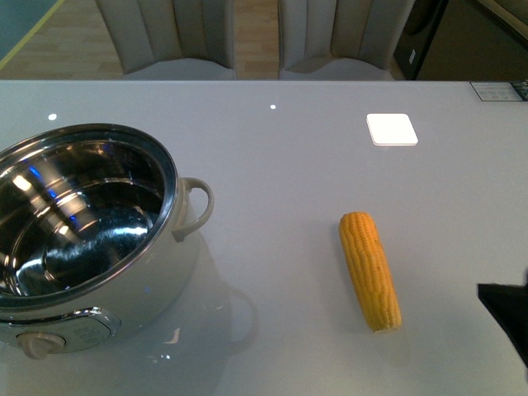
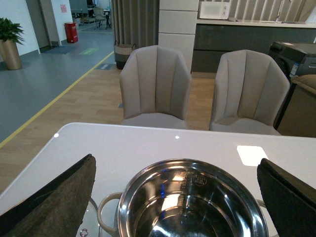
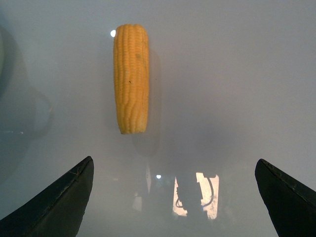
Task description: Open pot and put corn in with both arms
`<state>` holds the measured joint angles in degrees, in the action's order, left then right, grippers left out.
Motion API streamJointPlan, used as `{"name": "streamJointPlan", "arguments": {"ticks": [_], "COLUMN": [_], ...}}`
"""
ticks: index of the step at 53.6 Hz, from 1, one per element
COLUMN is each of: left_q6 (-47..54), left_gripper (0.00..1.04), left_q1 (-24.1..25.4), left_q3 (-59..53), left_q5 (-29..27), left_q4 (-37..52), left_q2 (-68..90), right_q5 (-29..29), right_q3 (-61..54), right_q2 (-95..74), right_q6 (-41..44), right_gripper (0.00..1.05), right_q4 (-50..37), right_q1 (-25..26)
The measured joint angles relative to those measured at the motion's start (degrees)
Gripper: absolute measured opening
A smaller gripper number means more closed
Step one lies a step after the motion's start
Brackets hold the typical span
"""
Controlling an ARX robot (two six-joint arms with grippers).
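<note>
The pot [image 1: 165, 272] stands lidless. We should centre our wide-open right gripper [image 3: 174, 160] across the corn [image 3: 131, 79], which lies right of the pot.

The glossy white table [image 1: 280, 165] bears the open pot [image 1: 165, 272] and, well apart, the corn [image 1: 370, 268].
</note>
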<state>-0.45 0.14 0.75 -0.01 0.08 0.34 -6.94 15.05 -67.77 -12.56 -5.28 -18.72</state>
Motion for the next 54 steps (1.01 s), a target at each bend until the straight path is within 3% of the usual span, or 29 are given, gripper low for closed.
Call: {"name": "streamJointPlan", "arguments": {"ticks": [7, 15, 33, 54], "left_q6": [0.0, 0.0, 0.0, 0.0], "left_gripper": [0.98, 0.98, 0.98, 0.98], "left_q1": [0.0, 0.0, 0.0, 0.0], "left_q3": [0.0, 0.0, 0.0, 0.0], "left_q5": [0.0, 0.0, 0.0, 0.0], "left_q4": [0.0, 0.0, 0.0, 0.0], "left_q2": [0.0, 0.0, 0.0, 0.0], "right_q5": [-2.7, -3.9, -0.5, -1.6], "right_q3": [5.3, 11.1, 20.9, 29.6], "right_q2": [-16.6, -28.4, -45.0, -57.5], "right_q6": [-0.9, -1.0, -1.0, 1.2], "right_gripper": [0.96, 0.96, 0.96, 0.96], "right_q4": [-9.5, -13.7, -16.8, -18.6], "right_q1": [-2.8, -4.7, -6.3, -5.6]}}
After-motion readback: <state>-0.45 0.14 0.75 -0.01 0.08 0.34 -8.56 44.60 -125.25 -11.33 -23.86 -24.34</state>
